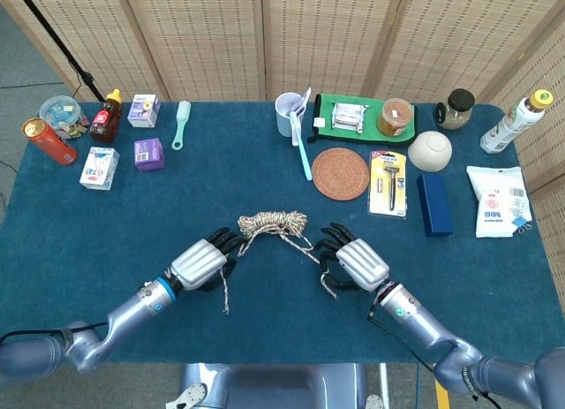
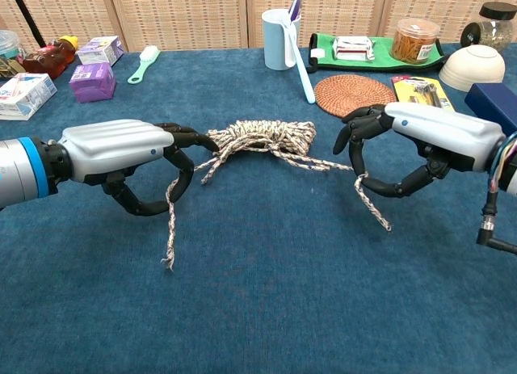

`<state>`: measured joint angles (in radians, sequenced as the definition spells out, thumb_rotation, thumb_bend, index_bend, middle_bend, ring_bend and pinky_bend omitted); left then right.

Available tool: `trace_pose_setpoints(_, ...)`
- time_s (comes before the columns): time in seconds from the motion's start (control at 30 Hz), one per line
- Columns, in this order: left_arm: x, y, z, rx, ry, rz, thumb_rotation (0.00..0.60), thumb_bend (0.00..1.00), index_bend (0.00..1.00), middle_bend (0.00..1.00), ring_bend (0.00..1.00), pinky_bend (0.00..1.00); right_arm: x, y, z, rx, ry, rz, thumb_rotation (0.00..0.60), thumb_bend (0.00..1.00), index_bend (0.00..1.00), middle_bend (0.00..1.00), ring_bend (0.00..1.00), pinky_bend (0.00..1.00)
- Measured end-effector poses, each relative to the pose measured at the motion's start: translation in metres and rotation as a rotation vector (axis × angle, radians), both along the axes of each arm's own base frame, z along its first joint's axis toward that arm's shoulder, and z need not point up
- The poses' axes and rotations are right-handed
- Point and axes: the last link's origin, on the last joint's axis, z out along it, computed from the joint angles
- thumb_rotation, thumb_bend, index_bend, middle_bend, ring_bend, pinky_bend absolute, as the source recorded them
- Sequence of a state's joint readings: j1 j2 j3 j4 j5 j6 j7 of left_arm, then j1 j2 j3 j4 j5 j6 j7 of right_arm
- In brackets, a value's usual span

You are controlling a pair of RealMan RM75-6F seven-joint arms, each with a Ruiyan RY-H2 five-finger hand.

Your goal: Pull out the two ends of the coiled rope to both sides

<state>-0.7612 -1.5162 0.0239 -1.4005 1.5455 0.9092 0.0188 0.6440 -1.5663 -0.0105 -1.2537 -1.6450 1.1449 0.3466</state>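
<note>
Rope [image 2: 262, 137] lies coiled near the middle of the blue table [image 2: 266, 301], long axis running left to right, squarely between the two hands, with one loose end trailing toward each. The left hand [image 2: 121, 152] pinches the left strand beside the coil, tail hanging below its fingers, and the right hand [image 2: 420, 144] pinches the right strand a little further off. Each hand seems placed to draw its end straight outward, away from the coil.

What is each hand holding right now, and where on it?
Each pinches the rope near an end: left hand the left strand, right hand the right strand. Short tails hang free.
</note>
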Motion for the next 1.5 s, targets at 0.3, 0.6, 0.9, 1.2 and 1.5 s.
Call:
trace_pose_setpoints(0.3, -0.006, 0.003, 0.023, 0.042, -0.043, 0.056, 0.600, 0.50, 0.82, 0.20, 0.00, 0.00, 0.000, -0.002, 0.009, -0.030, -0.014, -0.012, 0.600, 0.47, 0.66, 0.30, 0.11, 0.00)
trace_pose_setpoints(0.6, -0.023, 0.008, 0.064, 0.137, -0.117, 0.160, 0.600, 0.53, 0.85, 0.24, 0.00, 0.00, -0.007, -0.009, 0.037, -0.127, -0.052, -0.055, 0.600, 0.48, 0.67, 0.31, 0.12, 0.00)
trace_pose_setpoints(0.9, -0.043, 0.014, 0.103, 0.230, -0.169, 0.253, 0.600, 0.54, 0.85, 0.24, 0.00, 0.00, -0.020, -0.015, 0.063, -0.206, -0.050, -0.098, 0.600, 0.48, 0.68, 0.32, 0.12, 0.00)
trace_pose_setpoints(1.2, -0.065, 0.019, 0.140, 0.326, -0.190, 0.318, 0.600, 0.53, 0.86, 0.24, 0.00, 0.00, -0.037, -0.018, 0.087, -0.275, -0.021, -0.138, 0.600, 0.48, 0.68, 0.32, 0.13, 0.00)
trace_pose_setpoints(1.5, -0.084, 0.024, 0.170, 0.411, -0.173, 0.352, 0.600, 0.54, 0.86, 0.24, 0.00, 0.00, -0.056, -0.021, 0.111, -0.347, 0.007, -0.194, 0.600, 0.48, 0.68, 0.33, 0.13, 0.00)
